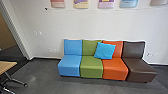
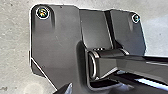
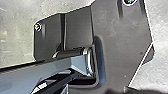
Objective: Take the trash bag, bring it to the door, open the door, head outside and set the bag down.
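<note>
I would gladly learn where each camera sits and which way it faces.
Head: high on the robot, facing forward and down at a padded blue, green, orange and brown seat row.
Left wrist: on that arm, facing the robot's wide dark plate and jointed bar over grey floor.
Right wrist: on the other arm, facing likewise.
Both wrist views share plate, bar and floor.

Seat units: light blue (image 1: 70,65), olive green (image 1: 91,66), orange (image 1: 115,69) and dark brown (image 1: 140,68), each in one plain colour; cushion (image 1: 105,51)—bright cyan-blue. Wall (image 1: 62,25): off-white; baseboard (image 1: 46,58): near-black; floor (image 1: 45,77): dark grey; tabletop (image 1: 7,66): light tan. Wall panels—pinkish red (image 1: 58,3), cream with a purple area (image 1: 81,3), pink with mauve (image 1: 106,3), light blue (image 1: 128,3).
</note>
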